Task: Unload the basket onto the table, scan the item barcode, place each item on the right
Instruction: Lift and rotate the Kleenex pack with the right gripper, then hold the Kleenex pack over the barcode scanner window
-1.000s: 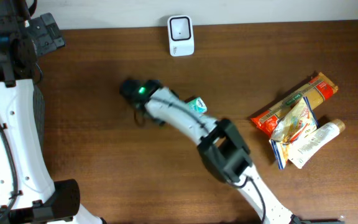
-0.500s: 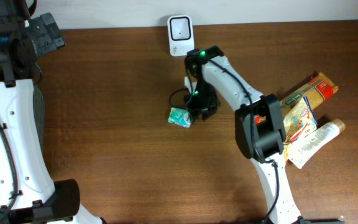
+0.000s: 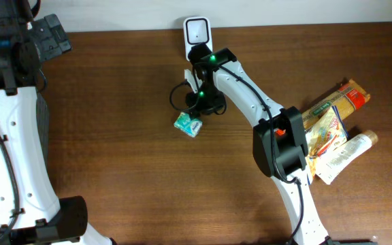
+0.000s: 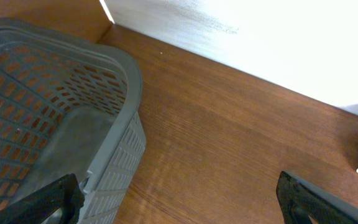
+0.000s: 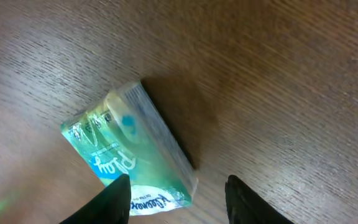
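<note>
Comparing with the view one second ago, the right arm has swung from far left of the scanner (image 3: pixel 197 37) to directly in front of it. The right gripper (image 5: pixel 178 193) now hangs just in front of the scanner. The green pack (image 3: pixel 188 124) has shifted from front-right of the scanner to front-left, lying a little beyond the gripper. Half a second ago both sat slightly further right.

In the right wrist view the fingers stand part-way apart with one end of the pack between them. One finger (image 5: pixel 114 199) overlaps the pack, and bare table (image 5: pixel 291 93) shows between the pack and the other finger. The pack is not yet gripped.

The left gripper (image 4: pixel 182 202) is spread wide with the basket's edge and wood between its tips. A grey basket (image 4: pixel 120 68) appears in the left wrist view, showing slotted walls and a flat floor.

Packets (image 3: pixel 322 122) and a tube (image 3: pixel 349 150) lie heaped well right of the scanner.
</note>
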